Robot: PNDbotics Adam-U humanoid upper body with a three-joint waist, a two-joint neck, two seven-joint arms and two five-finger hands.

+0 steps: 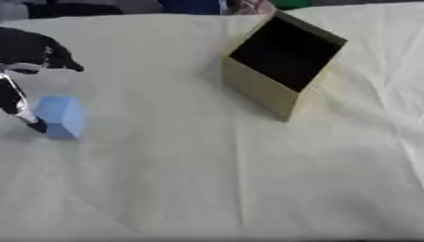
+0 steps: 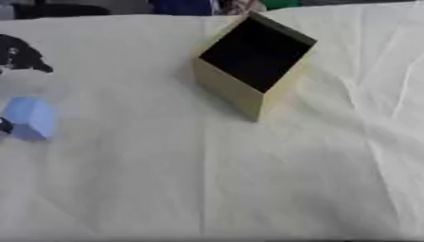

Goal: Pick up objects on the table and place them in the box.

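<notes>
A light blue block (image 1: 62, 116) lies on the cream cloth near the left edge. My left hand (image 1: 33, 49) comes in from the left and hangs over it. Its upper fingers (image 1: 62, 61) stretch out above and behind the block, apart from it. A thin lower finger or thumb (image 1: 18, 105) reaches down toward the block's left side but is still above it. The tan cardboard box (image 1: 258, 90) stands tilted at the back centre, its dark opening facing up toward me, well to the right of the block. My right hand shows in neither view.
The table's cream cloth (image 1: 215, 179) has creases on the right side and spreads wide between the block and the box. Dark and coloured shapes (image 1: 190, 5) line the far edge behind the table.
</notes>
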